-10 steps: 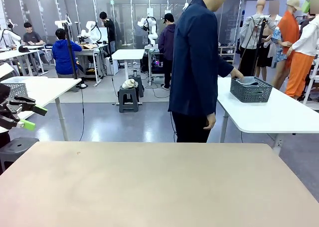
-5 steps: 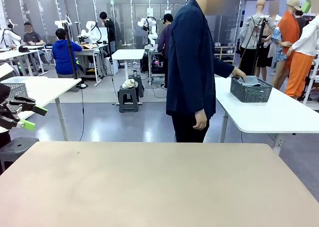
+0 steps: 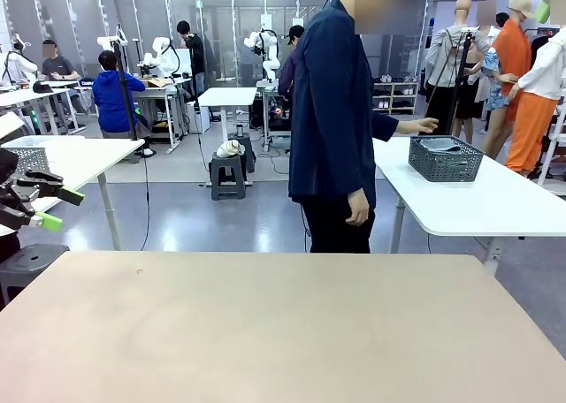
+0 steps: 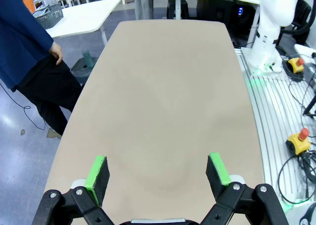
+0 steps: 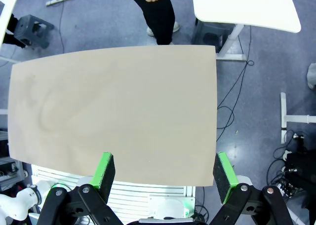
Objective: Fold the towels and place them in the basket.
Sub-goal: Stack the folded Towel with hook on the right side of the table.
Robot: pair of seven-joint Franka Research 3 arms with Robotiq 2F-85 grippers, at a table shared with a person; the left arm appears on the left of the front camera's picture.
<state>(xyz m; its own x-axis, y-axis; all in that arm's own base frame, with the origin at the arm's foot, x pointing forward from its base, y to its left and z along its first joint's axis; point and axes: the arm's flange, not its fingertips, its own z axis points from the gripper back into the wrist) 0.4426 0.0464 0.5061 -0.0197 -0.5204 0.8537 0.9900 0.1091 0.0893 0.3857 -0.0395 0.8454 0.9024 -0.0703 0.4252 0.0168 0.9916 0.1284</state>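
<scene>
Dark grey perforated basket point(image 3: 445, 158) holds pale towels point(image 3: 439, 144); both claws point(image 4: 157, 171) point(image 5: 164, 172) wide open, empty.

The table point(image 3: 265, 323) is plain beige, the perforated basket point(image 3: 445, 160) dark grey, and the person's jacket point(image 3: 332, 102) navy over black trousers.

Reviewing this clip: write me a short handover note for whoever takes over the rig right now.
Left gripper: open, holding nothing, parked off the left side of the beige table.
Right gripper: open, holding nothing, high above the table.
Basket: on the white side table in front of the person, not on the robot's table. Something pale grey lies inside it, likely a towel; I cannot tell more.
Person's hand is stretched toward the basket.
Done: nothing folded on the robot's table.
Left: get the towels and basket to the beige table, fold, place in the basket.
</scene>
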